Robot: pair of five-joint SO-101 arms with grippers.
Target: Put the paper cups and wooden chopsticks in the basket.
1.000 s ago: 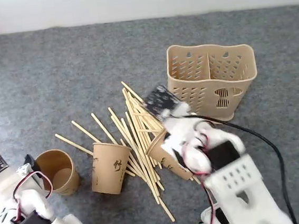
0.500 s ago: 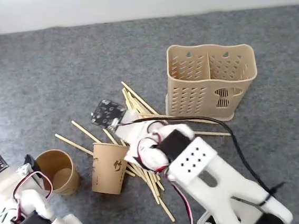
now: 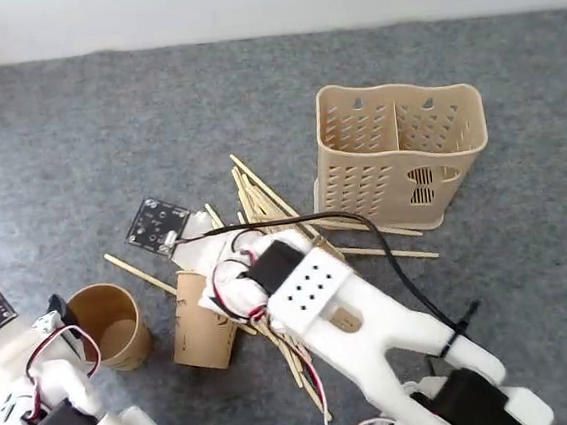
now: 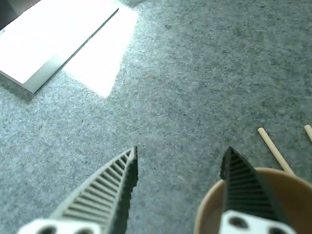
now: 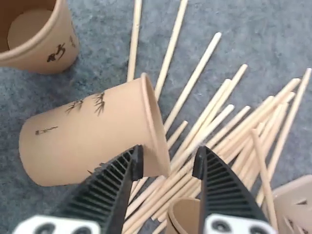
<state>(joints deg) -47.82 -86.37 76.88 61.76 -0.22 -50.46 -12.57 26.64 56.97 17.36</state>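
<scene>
The right end effector (image 5: 168,163), jaws open, is poised at the rim of a tipped paper cup (image 5: 87,131) among the chopsticks (image 5: 219,126); closing on it is judged next, then carriage to the basket (image 3: 361,180), far right. The left end effector (image 4: 178,161) is held open over an upright cup (image 3: 109,325).

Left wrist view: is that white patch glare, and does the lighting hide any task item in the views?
Left wrist view: white patch is blown out, away from the cup and chopstick; right wrist view: even light, soft shadows under the chopsticks; high view: even, no glare on the basket.
</scene>
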